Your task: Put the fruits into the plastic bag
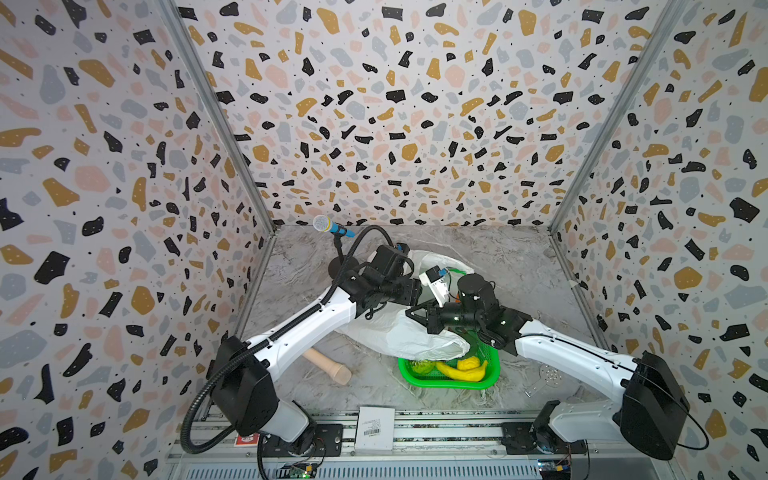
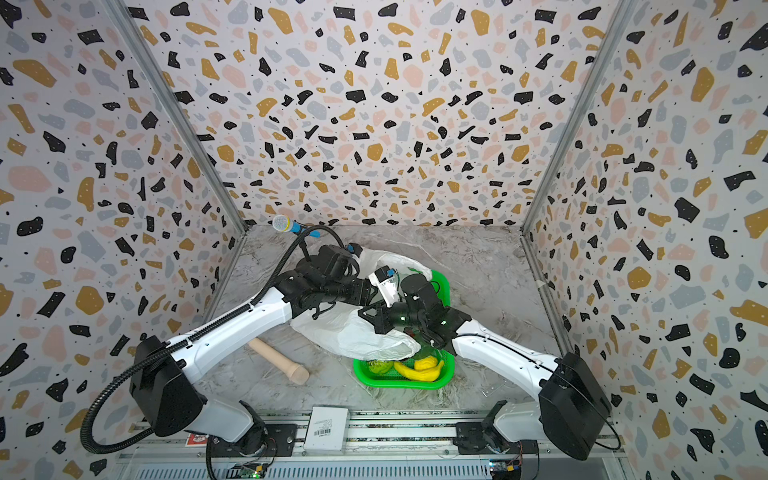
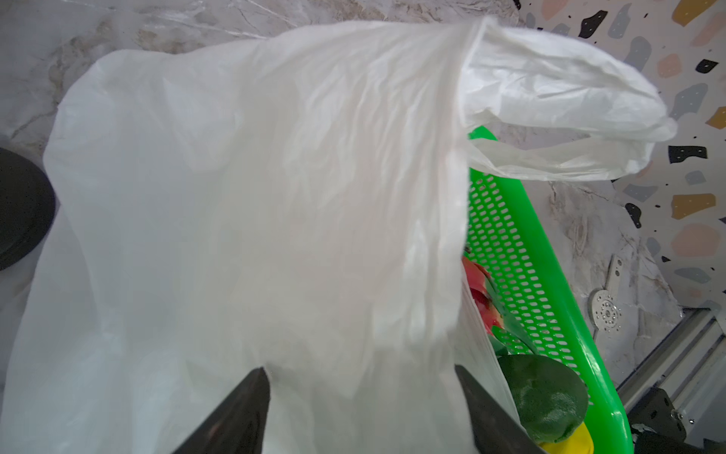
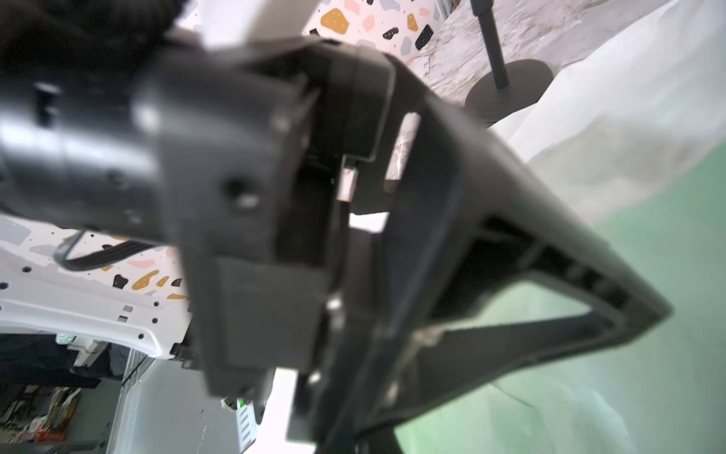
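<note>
The bag [image 1: 405, 338] lies crumpled on the table [image 1: 519, 266] mid-scene, right under both grippers, its near part draped over the far-left part of the basket [image 1: 440, 383]. The left gripper [image 3: 359, 369] hangs over it with its fingers [image 3: 239, 408] apart. In the left wrist view the white film fills the gap between them and runs on ahead. The right gripper [image 1: 417, 314] reaches in from the right with its jaws together, its tips at the bag's upper surface; whether they pinch any film I cannot tell. The bag's long axis runs left to right, with the handle loops [image 3: 550, 94] pointing toward the right and the body toward the left. Fruits lie in the basket beside the bag: the banana [image 1: 461, 372] sits crosswise at the near end, both tips curling away from the robot, and the bumpy green fruit [image 1: 419, 366] is to its left. The dragon fruit [image 3: 477, 293] and avocado [image 3: 546, 397] are just beside the bag's edge
</note>
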Robot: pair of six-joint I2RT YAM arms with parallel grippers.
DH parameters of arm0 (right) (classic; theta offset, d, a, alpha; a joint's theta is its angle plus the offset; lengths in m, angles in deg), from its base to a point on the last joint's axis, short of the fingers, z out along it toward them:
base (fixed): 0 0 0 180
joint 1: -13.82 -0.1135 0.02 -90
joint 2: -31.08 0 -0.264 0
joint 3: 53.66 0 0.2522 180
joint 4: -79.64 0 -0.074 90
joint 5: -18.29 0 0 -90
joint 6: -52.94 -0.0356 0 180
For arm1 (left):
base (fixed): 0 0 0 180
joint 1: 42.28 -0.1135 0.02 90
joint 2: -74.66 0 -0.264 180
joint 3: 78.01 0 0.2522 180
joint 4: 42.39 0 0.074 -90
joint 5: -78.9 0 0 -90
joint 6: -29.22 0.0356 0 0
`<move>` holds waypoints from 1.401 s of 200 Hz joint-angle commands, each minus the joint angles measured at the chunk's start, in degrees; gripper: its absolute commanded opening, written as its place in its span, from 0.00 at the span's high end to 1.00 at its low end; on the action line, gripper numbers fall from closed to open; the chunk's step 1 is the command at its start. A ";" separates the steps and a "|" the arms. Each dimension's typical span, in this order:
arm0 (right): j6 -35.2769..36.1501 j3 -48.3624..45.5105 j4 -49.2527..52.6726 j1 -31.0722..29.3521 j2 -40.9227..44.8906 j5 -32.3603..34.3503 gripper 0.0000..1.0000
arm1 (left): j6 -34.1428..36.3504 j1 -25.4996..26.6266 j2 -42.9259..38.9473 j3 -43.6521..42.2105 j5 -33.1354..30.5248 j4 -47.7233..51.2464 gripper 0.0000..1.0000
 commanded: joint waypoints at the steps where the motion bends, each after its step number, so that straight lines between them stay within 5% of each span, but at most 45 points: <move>1: 0.56 0.66 -3.56 0.08 2.60 2.09 1.00 | 1.77 1.01 1.52 1.03 0.05 4.63 0.35; 18: 0.83 0.63 -3.20 0.08 2.90 2.66 1.00 | 1.80 1.00 2.10 1.10 -1.07 5.25 0.50; 51: 1.02 0.10 -2.55 0.08 3.85 3.93 1.00 | 0.85 1.01 2.45 2.63 -3.88 6.78 1.00; 84: 1.54 0.21 0.44 0.30 4.41 6.73 0.98 | -1.30 0.82 1.29 3.71 -3.86 4.66 1.00; 112: 0.27 -2.58 0.32 2.26 9.25 9.58 0.47 | -4.25 -1.47 0.17 3.03 -1.03 1.70 1.00; 127: -0.76 -4.38 1.16 5.21 13.41 10.13 0.34 | -5.65 -3.30 -0.72 2.04 1.90 -0.21 1.00; 196: -2.65 -8.84 15.13 22.75 32.57 14.08 0.30 | -8.40 -11.54 -6.18 -4.55 16.91 -10.99 1.00; 224: -3.29 -11.16 18.49 25.04 30.57 10.77 0.30 | -8.63 -12.19 -7.08 -4.70 17.81 -12.25 1.00; 247: -5.52 -14.11 12.64 24.38 28.08 4.00 0.30 | -9.33 -12.23 -7.87 -5.22 18.70 -13.64 1.00; 280: -8.20 -16.34 4.41 21.94 22.42 3.09 0.31 | -10.43 -12.21 -8.61 -5.96 19.28 -14.82 1.00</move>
